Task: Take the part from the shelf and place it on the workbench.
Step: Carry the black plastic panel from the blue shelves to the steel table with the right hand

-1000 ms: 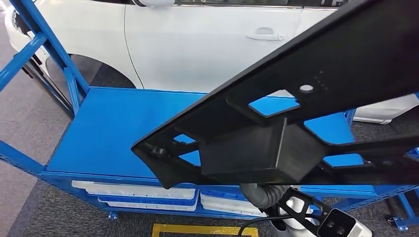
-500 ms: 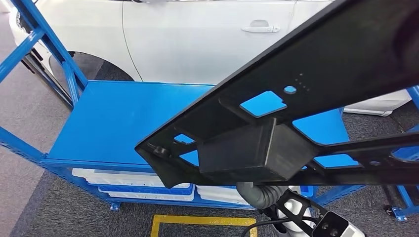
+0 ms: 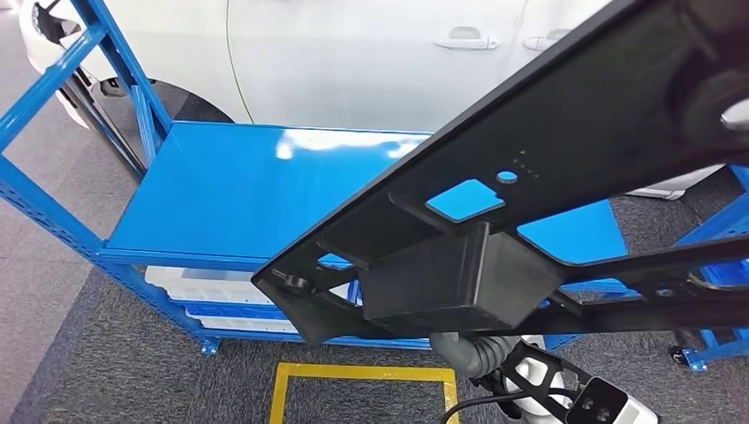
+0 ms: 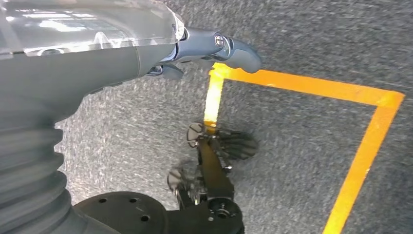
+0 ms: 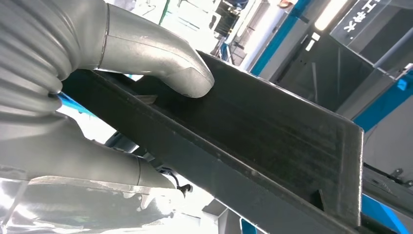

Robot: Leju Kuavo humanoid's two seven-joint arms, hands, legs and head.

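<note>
Behind at twelve o'clock, white car standing, blue metal workbench lying below it, long black plastic part slanting above the bench toward two o'clock, right hand clamping it, left hand hanging empty, fingers curling loosely.

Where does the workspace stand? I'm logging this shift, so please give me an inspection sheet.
Surface: blue metal workbench top, bare and glossy.
Job's things: long black plastic part with cut-out windows, held tilted above the workbench.
Clutter: white trays on the lower level.
Hands: right hand grips the part's edge; left hand hangs over the floor, holding nothing.
Cables: black cable near the right arm.
Surroundings: white car, grey carpet, yellow floor tape.
</note>
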